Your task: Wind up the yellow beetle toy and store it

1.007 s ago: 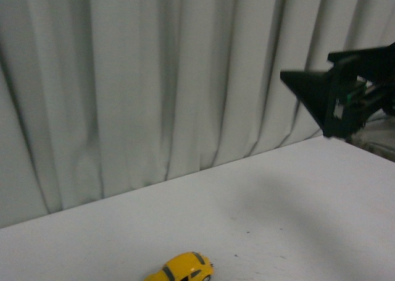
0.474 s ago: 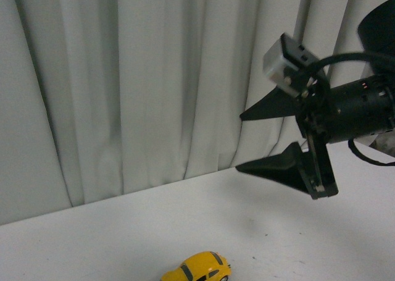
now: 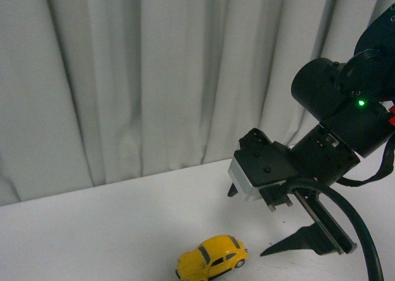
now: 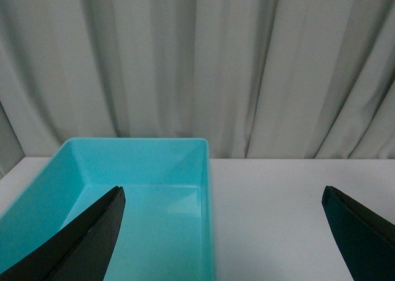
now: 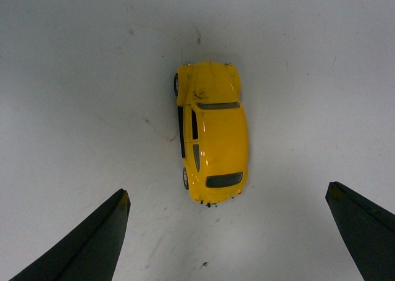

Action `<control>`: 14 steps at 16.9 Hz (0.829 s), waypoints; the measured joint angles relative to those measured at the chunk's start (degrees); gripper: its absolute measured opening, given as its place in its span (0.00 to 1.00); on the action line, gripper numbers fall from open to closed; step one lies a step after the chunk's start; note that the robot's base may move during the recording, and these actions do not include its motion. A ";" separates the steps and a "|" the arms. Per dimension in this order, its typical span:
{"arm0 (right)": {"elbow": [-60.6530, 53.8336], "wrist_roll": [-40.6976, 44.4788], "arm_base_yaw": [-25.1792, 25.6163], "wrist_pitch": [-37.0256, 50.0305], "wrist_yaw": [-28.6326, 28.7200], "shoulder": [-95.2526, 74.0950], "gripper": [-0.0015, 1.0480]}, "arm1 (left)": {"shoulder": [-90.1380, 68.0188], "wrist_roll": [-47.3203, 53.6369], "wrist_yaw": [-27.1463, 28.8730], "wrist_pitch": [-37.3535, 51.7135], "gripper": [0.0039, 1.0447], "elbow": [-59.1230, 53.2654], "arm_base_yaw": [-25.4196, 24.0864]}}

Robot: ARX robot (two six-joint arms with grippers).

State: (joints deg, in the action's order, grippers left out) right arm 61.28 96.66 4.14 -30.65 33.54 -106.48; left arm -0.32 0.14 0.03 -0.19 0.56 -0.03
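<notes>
Toy [image 3: 212,264] on table [image 3: 92,231] (end effector [image 3: 247,224] beside).

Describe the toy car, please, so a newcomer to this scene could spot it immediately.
Find the white table before the pale curtain. On it, below the right arm's open jaws, sits the yellow beetle toy. Its rounded, bright yellow body with dark windows contrasts with the black arm and white tabletop.
</notes>
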 joint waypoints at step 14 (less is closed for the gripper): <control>8.26 2.45 -9.60 0.24 -8.61 -16.04 0.94 | 0.00 0.02 0.00 -0.02 0.94 0.00 0.00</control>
State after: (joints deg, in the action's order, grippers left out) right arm 69.54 99.11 -5.45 -30.41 24.93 -122.52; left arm -0.32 0.16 0.03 -0.21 0.56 -0.03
